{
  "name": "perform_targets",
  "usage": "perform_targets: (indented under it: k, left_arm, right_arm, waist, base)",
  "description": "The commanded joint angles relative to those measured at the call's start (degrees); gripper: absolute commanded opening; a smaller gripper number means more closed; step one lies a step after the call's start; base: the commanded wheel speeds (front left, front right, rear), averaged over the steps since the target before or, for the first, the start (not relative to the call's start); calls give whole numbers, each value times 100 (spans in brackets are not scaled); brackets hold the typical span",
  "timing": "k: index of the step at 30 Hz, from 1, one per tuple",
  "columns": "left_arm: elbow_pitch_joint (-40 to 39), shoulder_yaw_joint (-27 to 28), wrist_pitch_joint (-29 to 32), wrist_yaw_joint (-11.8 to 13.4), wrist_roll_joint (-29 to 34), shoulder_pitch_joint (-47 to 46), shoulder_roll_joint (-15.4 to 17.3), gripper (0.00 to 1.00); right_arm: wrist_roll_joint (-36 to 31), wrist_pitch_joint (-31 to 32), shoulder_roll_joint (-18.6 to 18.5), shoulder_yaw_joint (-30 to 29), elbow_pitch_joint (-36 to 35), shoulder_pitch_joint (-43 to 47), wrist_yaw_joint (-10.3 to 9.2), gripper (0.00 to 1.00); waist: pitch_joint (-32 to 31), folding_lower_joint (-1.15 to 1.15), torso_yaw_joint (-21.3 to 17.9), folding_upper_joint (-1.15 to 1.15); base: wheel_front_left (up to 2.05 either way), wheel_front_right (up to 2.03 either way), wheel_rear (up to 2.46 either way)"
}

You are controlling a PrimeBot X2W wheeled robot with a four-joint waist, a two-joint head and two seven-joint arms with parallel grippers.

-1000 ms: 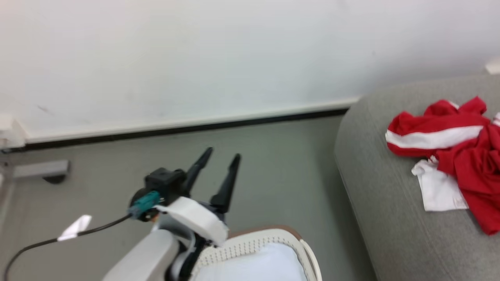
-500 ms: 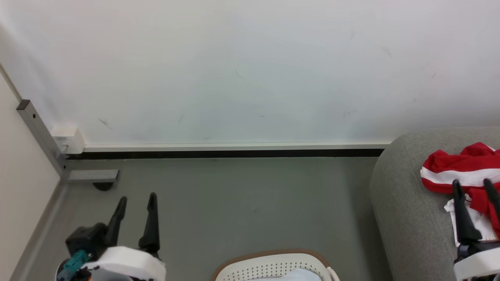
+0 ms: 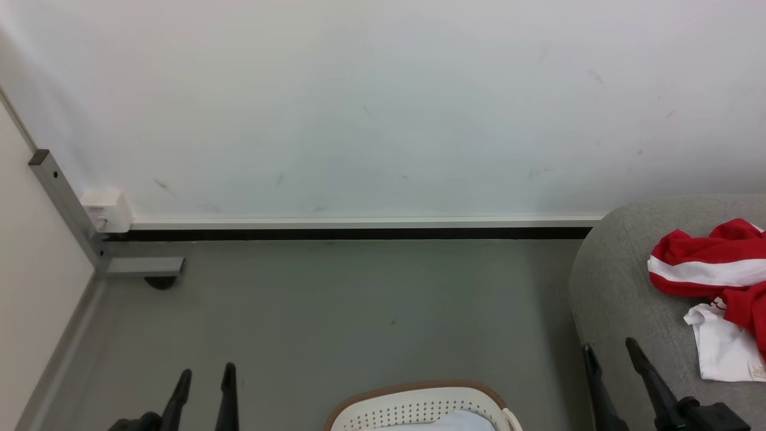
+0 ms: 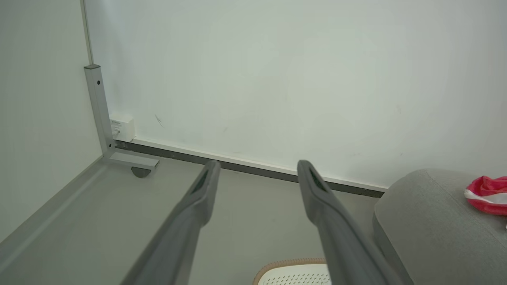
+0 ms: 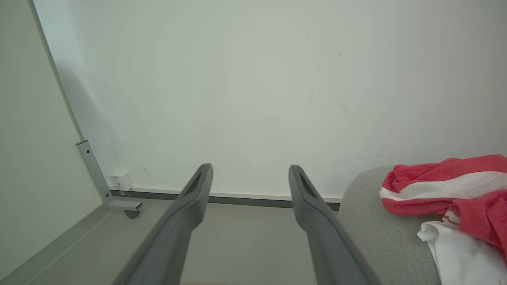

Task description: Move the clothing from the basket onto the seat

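The left gripper (image 4: 257, 168) rises from the bottom edge, its two long dark grey fingers (image 4: 190, 213) spread wide with nothing between them, above a smooth grey floor (image 4: 91, 221). Behind, a plain white wall (image 4: 277, 79) meets the floor along a white skirting with a dark strip (image 4: 178, 157). In the left corner stands a grey metal post (image 4: 97, 107) with a flat foot and a small white box (image 4: 122, 127) beside it. At right, a rounded grey fabric sofa (image 4: 427, 225) carries a crumpled red garment with a white band (image 4: 487, 192). The brown rim of a white perforated plastic basket (image 4: 285, 263) shows at the bottom.

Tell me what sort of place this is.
Likely an indoor room, staged like a home: a grey sofa with red clothing on it, a white laundry basket on the floor, a bare wall.
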Motion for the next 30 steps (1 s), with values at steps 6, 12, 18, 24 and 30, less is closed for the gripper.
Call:
perform_targets:
  k: [6,12,18,24,30]
  left_arm:
    - [132,347,-2,-311,398,68,-236,100]
    - [188,491,-2,-436,581,-8,-307,100]
    - [235,570,-2,-485,615,-41,-328,100]
    - [292,564,0,-501,587,-22,-347,0]
    - [498,614,129,-498,308,-8,-385,0]
  right_arm:
    - [-111,-16,169,57,-41,123,-13,100]
    - [-160,-17,209,62,-16,30,-13,100]
    - [-153,-17,237,89,33,35,-13,100]
    - [-126,0,254,141,96,48,0,0]
    - [178,73,251,108,221,141,1,0]
  waist:
    - [1,0,4,0]
    - [-10,0,16,0]
    - [-16,0,26,0]
    - [-26,0,22,0]
    - [-16,0,28,0]
  base:
    - [0,0,0]
    - [0,0,0]
    - [0,0,0]
    - [0,0,0]
    - [0,0,0]
